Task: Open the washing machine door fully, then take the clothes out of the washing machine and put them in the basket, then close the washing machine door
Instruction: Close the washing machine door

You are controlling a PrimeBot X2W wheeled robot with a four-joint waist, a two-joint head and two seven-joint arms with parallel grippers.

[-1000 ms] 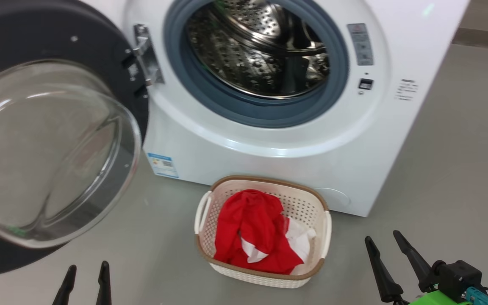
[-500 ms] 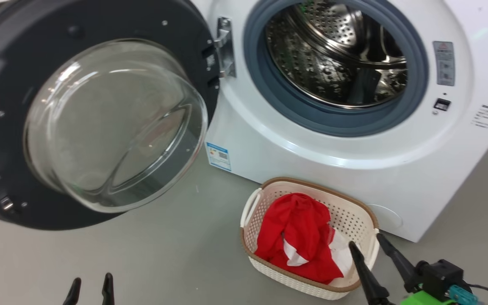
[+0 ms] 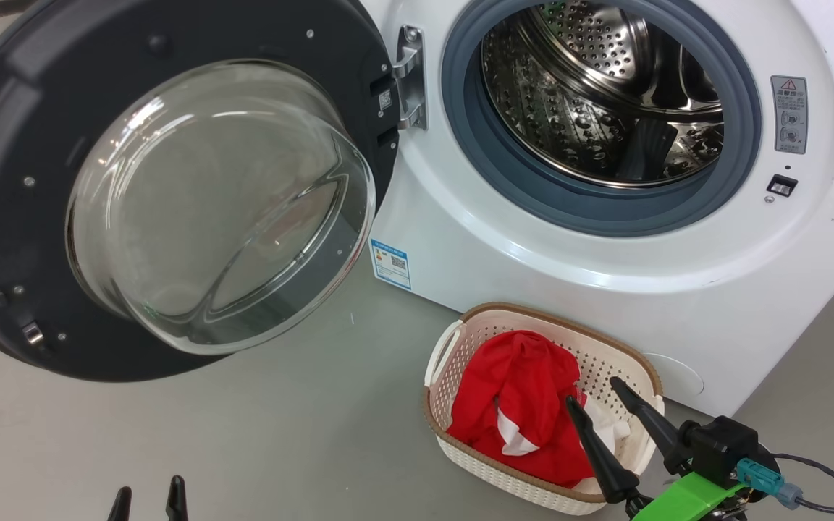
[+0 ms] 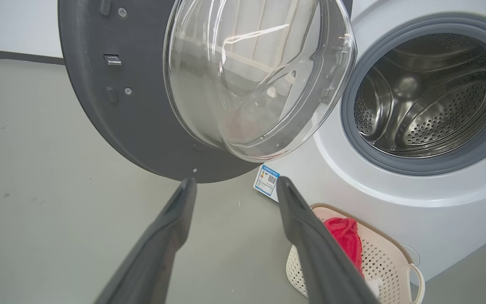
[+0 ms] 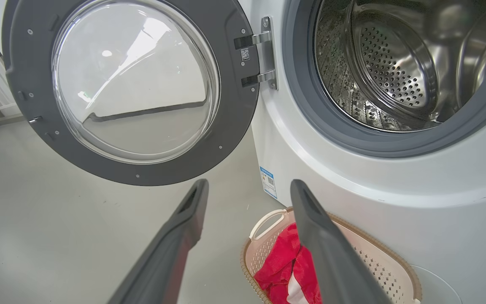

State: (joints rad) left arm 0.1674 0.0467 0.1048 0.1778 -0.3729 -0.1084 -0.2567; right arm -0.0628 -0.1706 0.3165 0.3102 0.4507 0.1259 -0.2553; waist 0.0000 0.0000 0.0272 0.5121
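Lying in basket (image 3: 493,310), clothes (image 3: 525,391) below right gripper (image 3: 591,389), jaws parted

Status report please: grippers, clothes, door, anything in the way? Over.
Left gripper and right gripper open, empty. Clothes in basket, drum looks empty. Washing machine door wide open, not yet closed; nothing seen blocking it.

The door (image 3: 19,145) stands wide open at our left, the drum (image 3: 591,94) showing. The clothes (image 3: 525,391) lie in the basket (image 3: 460,340) before the washing machine (image 3: 504,268). Our right gripper (image 3: 591,389), fingers spread, hangs over them, perhaps not touching; our left gripper (image 3: 148,488) shows parted tips below.
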